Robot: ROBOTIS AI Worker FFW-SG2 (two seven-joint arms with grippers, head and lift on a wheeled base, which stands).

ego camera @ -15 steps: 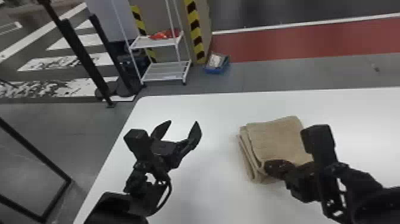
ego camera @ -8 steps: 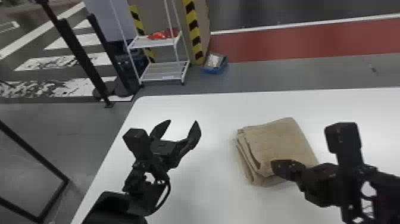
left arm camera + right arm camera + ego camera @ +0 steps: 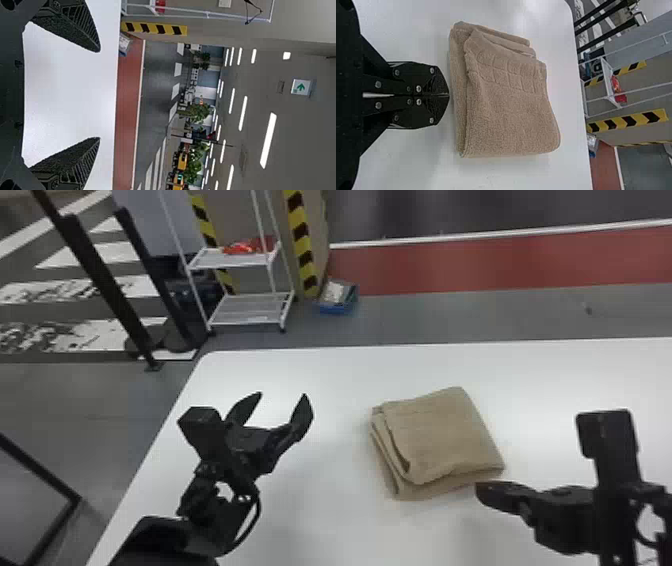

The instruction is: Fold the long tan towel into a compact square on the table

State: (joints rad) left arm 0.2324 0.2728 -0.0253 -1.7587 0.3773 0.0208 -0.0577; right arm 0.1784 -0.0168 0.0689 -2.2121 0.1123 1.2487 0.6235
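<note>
Tan towel [image 3: 440,435]: folded into a thick, roughly square stack, lying flat on the tabletop [image 3: 550,390], right of the middle between your two arms. Flat lie makes sense; the surface carries the layers, so nothing has to hold them. Top layer has a woven band near the robot's left side. Layer edges peek out on that side, and a lower layer juts past the top one along the near edge, so the square is slightly off. Layer count underneath is hard to make out, maybe three or more.

Right end effector [image 3: 447,95]: clenched, fingers together with nothing between them, tips just beside the towel's near edge, apart from it. Likely placed there so you can nudge or press that edge without snagging a layer; closed tips would suit pushing, not pinching.

Left end effector [image 3: 283,394]: released, fingers spread, empty, above the tabletop well left of the towel. Probably out of the way, since a stack this small needs only one arm.

Judgement: folding looks nearly or fully done. If you want it neater, tap the near edge square, lightly; pushing hard could slide the whole stack or ruck the top layer. Otherwise back the right arm off.
</note>
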